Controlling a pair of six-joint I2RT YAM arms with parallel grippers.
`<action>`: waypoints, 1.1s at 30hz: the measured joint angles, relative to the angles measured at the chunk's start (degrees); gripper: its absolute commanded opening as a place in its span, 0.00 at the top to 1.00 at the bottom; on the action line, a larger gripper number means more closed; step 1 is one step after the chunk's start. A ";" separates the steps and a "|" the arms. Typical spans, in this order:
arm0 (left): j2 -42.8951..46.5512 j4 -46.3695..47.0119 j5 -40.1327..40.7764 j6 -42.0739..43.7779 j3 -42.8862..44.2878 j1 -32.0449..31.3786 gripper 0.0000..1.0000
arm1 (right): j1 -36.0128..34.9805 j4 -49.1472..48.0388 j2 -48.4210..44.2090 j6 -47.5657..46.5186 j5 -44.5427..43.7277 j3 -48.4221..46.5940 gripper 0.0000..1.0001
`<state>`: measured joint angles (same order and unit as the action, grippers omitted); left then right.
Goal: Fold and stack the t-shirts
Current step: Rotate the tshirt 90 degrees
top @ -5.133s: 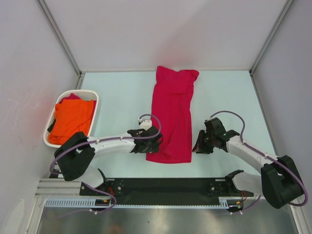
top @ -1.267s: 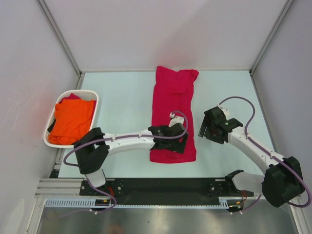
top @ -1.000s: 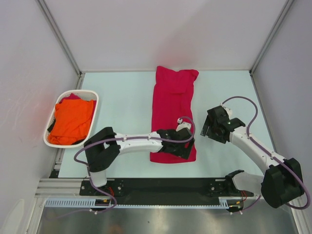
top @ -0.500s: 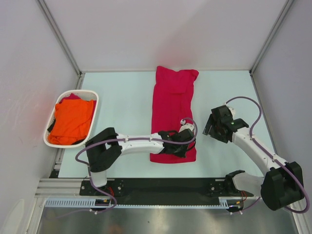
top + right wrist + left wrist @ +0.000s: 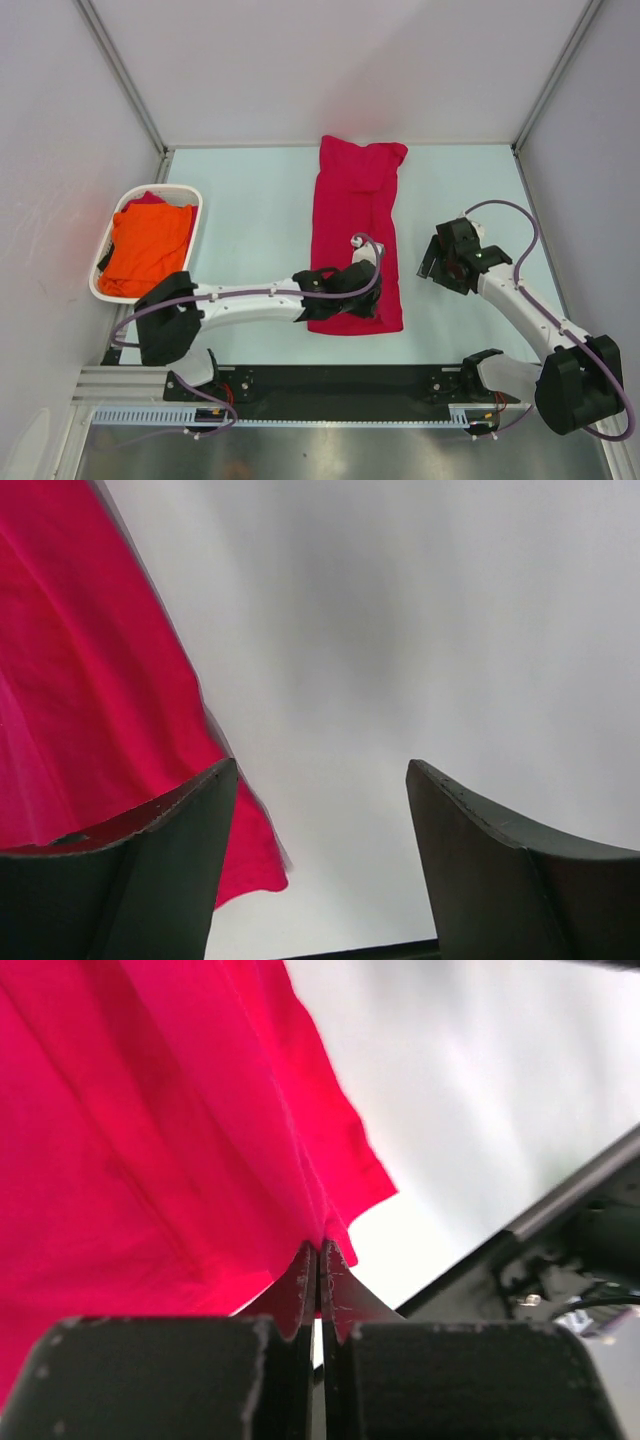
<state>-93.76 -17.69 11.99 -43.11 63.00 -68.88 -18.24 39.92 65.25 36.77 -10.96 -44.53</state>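
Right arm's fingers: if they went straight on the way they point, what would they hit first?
Probably the bare table, seen between the open fingers. The crimson t-shirt lies close beside that line, though depth is unclear.

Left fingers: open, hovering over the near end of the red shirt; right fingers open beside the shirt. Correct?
Not quite. The left fingers are not open: they are shut, pinching the cloth at the near end of the red shirt, as the left wrist view shows. The rest stands: the right fingers are open beside the shirt.
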 measured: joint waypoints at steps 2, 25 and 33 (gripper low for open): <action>2.16 3.17 -0.33 -1.14 -2.36 0.00 1.00 | 0.00 -0.37 0.00 -0.20 0.24 0.20 0.27; -2.40 -2.12 -0.35 -15.61 -8.90 0.00 1.00 | 0.04 -2.43 2.60 -2.05 2.10 0.50 0.28; -0.68 -6.69 1.62 -14.45 -9.14 -0.42 0.29 | 0.11 -2.78 3.02 -2.19 2.51 0.59 0.28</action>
<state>-94.43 -24.38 13.61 -57.56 53.87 -69.30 -18.13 37.15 68.27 34.59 -8.45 -43.94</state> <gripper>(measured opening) 0.645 0.724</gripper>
